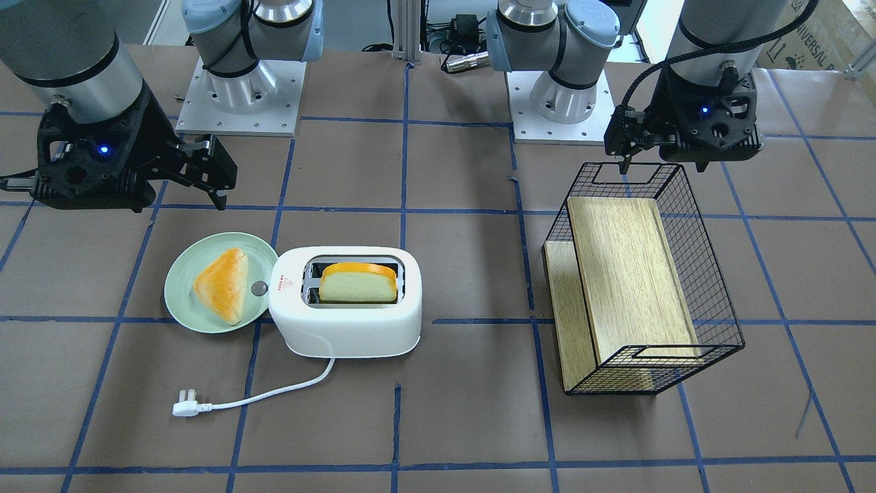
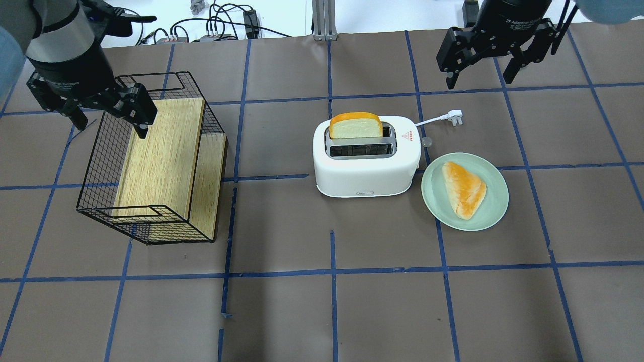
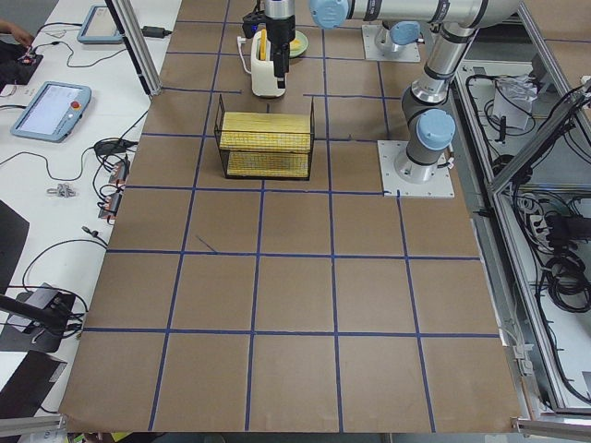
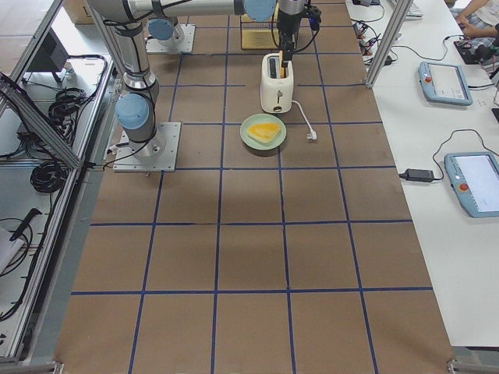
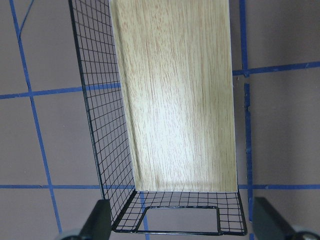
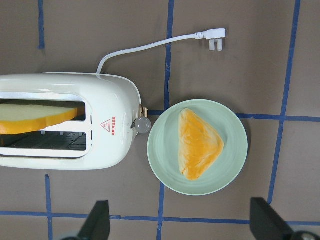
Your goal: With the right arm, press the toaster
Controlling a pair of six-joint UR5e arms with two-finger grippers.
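"2F Adaptive Gripper" is read in white on the black body of the right tool (image 2: 478, 79). "UNIVERSAL R…" is printed on a cardboard box (image 1: 811, 38) past the table (image 1: 465, 424), top right in the front-facing view, cut off there. On the toaster (image 2: 366, 173) top, a red triangle sign (image 2: 406, 136) is marked. The red characters beside it are too small to be read.

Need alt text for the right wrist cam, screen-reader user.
A white toaster sits at left with a bread slice in one slot, its grey knob beside a pale green plate holding a triangular golden pastry. Its white cord ends in a plug lying loose on the brown table. The open right gripper frames the bottom edge, touching nothing.
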